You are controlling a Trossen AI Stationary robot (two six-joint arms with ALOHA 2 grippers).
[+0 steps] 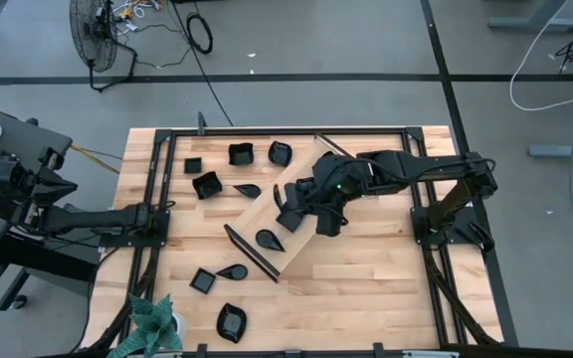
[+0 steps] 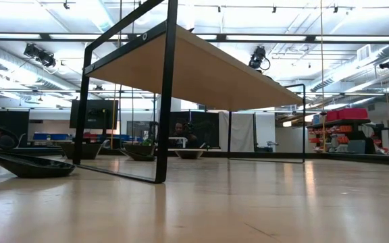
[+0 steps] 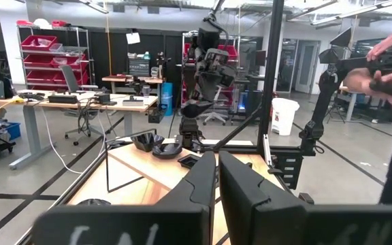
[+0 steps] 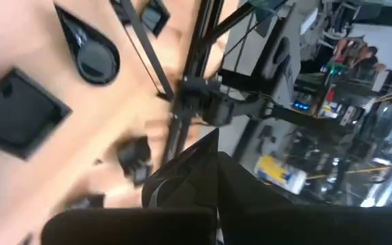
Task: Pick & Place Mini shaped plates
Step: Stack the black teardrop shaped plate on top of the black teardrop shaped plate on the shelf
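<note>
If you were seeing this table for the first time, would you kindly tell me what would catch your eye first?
The right gripper stands out first: it reaches over the long light-wood tray with black ends, lying aslant mid-table, fingers shut on a small glossy black dish. Next come the other small glossy black plates scattered around the tray, plus a teardrop-shaped black plate on it. The left gripper waits shut at the table's left edge.
</note>
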